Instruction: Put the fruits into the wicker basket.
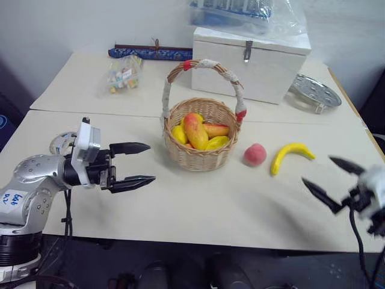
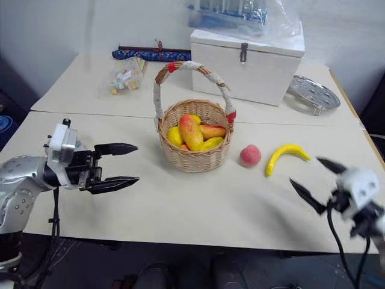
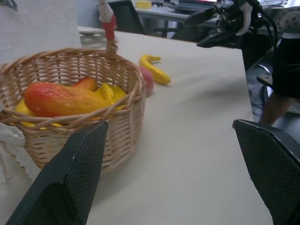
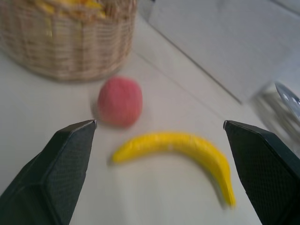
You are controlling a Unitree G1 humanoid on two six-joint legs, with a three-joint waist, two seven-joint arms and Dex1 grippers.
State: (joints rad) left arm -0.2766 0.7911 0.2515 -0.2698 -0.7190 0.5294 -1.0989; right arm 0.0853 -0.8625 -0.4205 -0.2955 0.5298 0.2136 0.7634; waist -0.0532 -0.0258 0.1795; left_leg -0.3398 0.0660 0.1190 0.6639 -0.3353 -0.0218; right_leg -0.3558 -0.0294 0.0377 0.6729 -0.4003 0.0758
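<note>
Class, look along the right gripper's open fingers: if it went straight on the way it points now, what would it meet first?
Probably the banana, lying crosswise between the open right gripper fingers, with the peach just behind it. Depth is uncertain.

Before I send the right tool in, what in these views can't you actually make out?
- Basket bottom: mangoes cover it, head views.
- Bag contents: too small, head views.
- Box inside: lid shut.
- Peach: partly hidden by the basket wall, left wrist view.
- Metal lid: cut off by the edge, blurred, right wrist view.
</note>
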